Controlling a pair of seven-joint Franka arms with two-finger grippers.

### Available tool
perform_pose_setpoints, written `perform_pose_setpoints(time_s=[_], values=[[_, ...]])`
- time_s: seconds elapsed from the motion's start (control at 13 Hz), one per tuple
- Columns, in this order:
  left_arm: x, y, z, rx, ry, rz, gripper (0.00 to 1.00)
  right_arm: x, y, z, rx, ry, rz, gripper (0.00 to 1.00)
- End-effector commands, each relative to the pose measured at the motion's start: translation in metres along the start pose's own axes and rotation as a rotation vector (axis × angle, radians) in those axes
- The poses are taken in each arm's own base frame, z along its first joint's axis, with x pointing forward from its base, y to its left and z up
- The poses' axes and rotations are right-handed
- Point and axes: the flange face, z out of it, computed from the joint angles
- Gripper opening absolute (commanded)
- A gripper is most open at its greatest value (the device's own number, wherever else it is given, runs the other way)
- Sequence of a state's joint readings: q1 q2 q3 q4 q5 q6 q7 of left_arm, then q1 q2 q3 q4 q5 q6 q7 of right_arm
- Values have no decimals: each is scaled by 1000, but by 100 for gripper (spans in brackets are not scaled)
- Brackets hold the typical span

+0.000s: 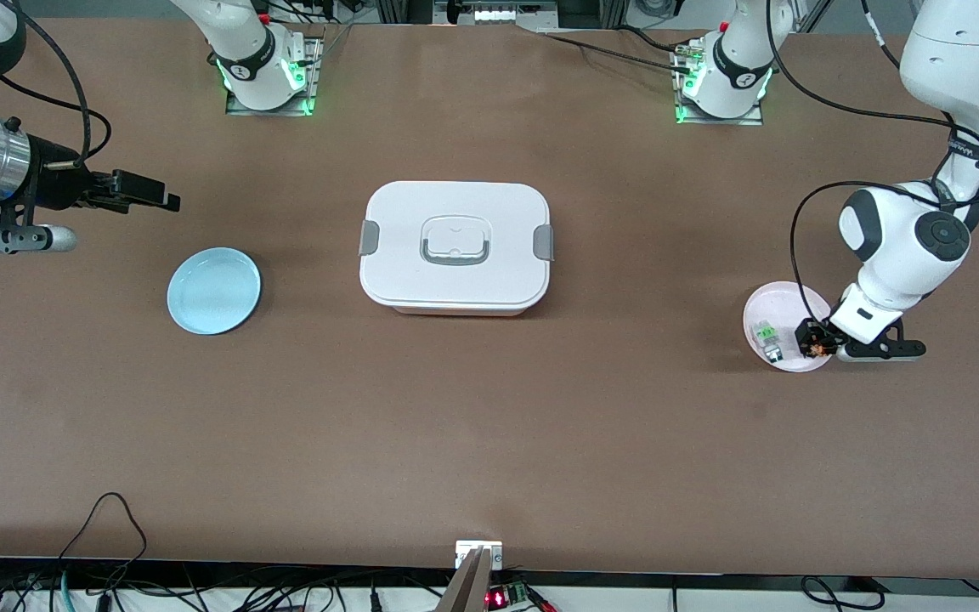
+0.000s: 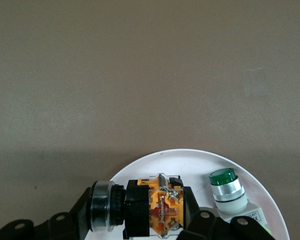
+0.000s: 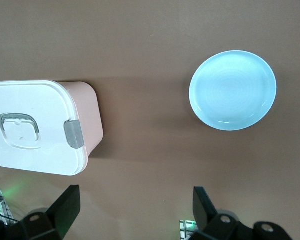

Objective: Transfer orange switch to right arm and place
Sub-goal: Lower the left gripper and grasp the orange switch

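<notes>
Brown desk carrying both plates. Left end effector clamping orange switch over pink plate, switch lying sideways across jaws. Right end effector waiting wide open above blue plate, well apart at right arm's end.

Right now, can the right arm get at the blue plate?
Probably yes. The right gripper hangs open in the air near the blue plate, with only bare table between them. The lidded box sits mid-table, out of the way, and the left gripper is shut on the orange switch over the pink plate.
</notes>
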State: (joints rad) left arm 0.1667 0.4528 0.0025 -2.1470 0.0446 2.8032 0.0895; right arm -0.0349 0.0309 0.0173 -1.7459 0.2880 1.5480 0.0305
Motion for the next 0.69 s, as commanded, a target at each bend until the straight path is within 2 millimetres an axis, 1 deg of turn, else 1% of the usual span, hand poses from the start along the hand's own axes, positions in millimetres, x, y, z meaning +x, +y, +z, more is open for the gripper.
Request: perform_pose_setpoints(time_s=[0.0, 0.08, 0.15, 0.31, 0.39, 0.46, 0.54, 0.62], values=[[8, 0, -6, -3, -46, 4, 0, -6, -7, -5, 74, -21, -10, 100], [12, -3, -9, -3, -71, 0, 0, -7, -13, -4, 129, -30, -12, 100], [19, -2, -14, -5, -102, 10, 0, -6, -18, -2, 189, -41, -10, 100], [36, -7, -34, -9, -163, 28, 0, -6, -25, -3, 250, -45, -3, 100], [45, -5, -46, -17, -187, 70, 0, -6, -29, -3, 293, -48, -3, 100], [56, 4, -58, -34, -216, 120, 0, -6, -34, -3, 345, -53, -3, 100], [62, 7, -69, -49, -260, 153, 0, -5, -38, -3, 396, -58, -2, 100], [67, 8, -81, -97, -298, 147, 0, -5, -43, -6, 450, -59, -2, 100]])
